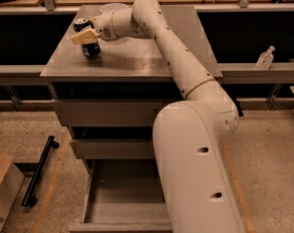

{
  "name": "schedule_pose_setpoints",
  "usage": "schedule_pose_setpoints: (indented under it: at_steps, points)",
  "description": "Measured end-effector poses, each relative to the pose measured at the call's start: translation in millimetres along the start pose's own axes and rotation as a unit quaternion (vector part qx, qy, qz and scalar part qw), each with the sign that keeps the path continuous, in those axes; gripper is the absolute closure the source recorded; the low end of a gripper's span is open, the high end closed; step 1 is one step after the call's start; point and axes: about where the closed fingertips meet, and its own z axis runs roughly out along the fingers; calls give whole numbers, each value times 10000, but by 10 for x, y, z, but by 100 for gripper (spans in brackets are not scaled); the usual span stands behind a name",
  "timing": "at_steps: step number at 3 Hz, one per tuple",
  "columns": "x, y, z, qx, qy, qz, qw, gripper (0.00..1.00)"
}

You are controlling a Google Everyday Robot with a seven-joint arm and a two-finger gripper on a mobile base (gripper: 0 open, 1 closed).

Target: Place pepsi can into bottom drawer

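Note:
The pepsi can [91,48] is dark blue with a silver top. It stands tilted near the left front of the cabinet's top [137,57]. My gripper [85,36] reaches in from the right, and its tan fingers [81,37] are shut around the can's upper half. The can's base is at or just above the surface. The bottom drawer [122,200] is pulled out and open at the foot of the cabinet, directly below. My arm's big white link [195,164] hides the drawer's right side.
A white bowl [112,7] sits at the back of the cabinet top behind my arm. Two upper drawers [103,113] are nearly closed. A black bar [38,171] and a cardboard box [1,188] lie on the floor at left. A clear bottle [265,58] stands on the right ledge.

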Motion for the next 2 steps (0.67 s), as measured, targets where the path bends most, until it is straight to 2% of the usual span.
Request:
schedule_pose_setpoints:
  at_steps: [1,2]
  points:
    - [-90,26,-468,331,-59,-54,9994,100]
    - [-212,172,-1004,665,-40,-67,9978,100]
